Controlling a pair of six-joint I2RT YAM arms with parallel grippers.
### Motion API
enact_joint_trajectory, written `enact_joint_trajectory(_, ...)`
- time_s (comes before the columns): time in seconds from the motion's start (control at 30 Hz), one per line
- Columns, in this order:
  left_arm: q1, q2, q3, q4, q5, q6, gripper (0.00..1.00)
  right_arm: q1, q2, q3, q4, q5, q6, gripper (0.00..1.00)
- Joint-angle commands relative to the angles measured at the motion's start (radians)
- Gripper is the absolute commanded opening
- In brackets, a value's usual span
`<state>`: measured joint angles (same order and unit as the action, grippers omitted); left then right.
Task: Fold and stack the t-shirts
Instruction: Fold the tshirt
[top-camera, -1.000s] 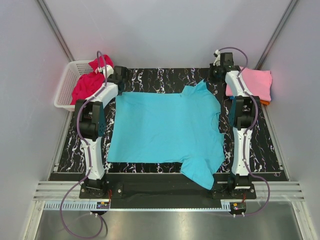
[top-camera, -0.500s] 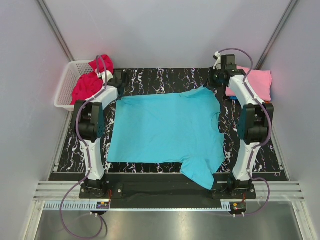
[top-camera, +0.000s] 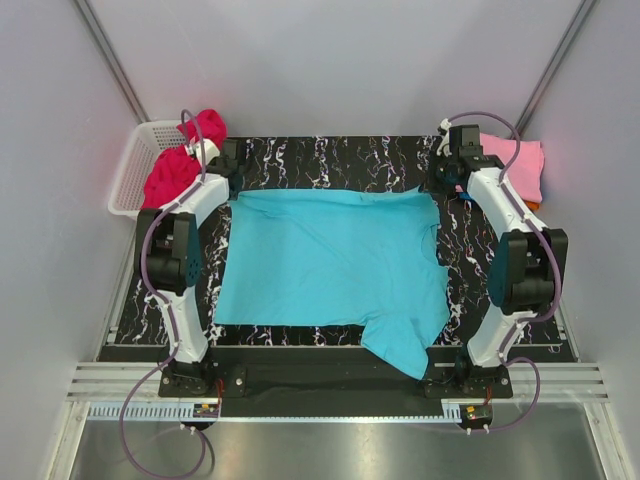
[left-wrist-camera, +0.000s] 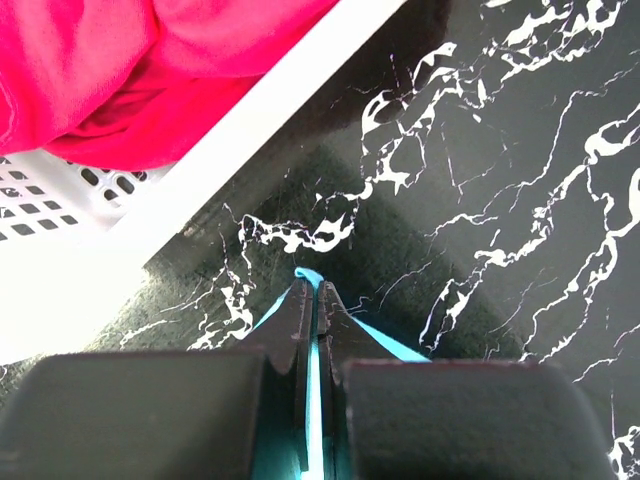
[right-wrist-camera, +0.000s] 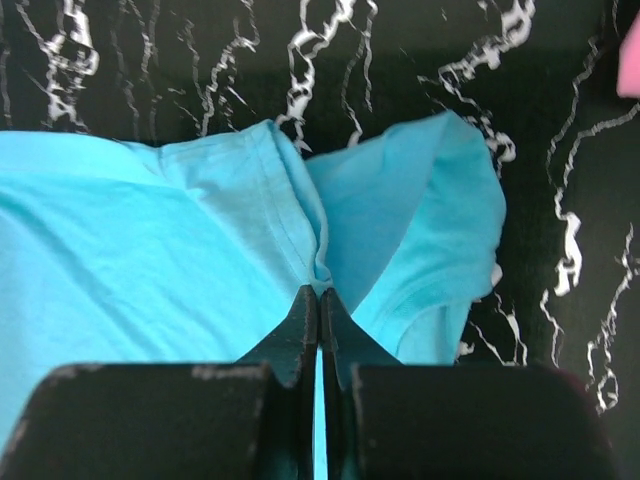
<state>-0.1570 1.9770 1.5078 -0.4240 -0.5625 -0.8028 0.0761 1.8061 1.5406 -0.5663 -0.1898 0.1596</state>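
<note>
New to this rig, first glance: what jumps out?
A turquoise t-shirt lies spread across the black marbled mat at centre. The left gripper is pinching its far-left corner and the right gripper its far-right one. A magenta t-shirt is heaped in the white basket at far left, and a pink t-shirt lies far right.

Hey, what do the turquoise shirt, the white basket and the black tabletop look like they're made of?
Turquoise shirt: soft matte knit cloth, probably cotton; it wrinkles and shows stitched hems.
Basket: white plastic, with moulded lattice holes.
Tabletop: black with white marble-like veining and a faint sheen, perhaps printed laminate.
</note>
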Motion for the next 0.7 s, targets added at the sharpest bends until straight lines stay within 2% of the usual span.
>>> enact_joint_trajectory(0.0, 0.01, -0.06, -0.021, 0.04, -0.002, -0.009, 0.0, 0.004, -0.085, -0.036, -0.009, 0.065, 0.018, 0.0)
enact_joint_trajectory(0.23, 0.008, -0.055, -0.035, 0.079, 0.082, 0.036, 0.0, 0.002, -0.174, -0.112, -0.03, 0.125, 0.031, 0.0)
enact_joint_trajectory(0.67, 0.011, -0.076, -0.055, 0.087, 0.118, 0.057, 0.0, 0.002, -0.278, -0.207, -0.072, 0.093, 0.07, 0.0)
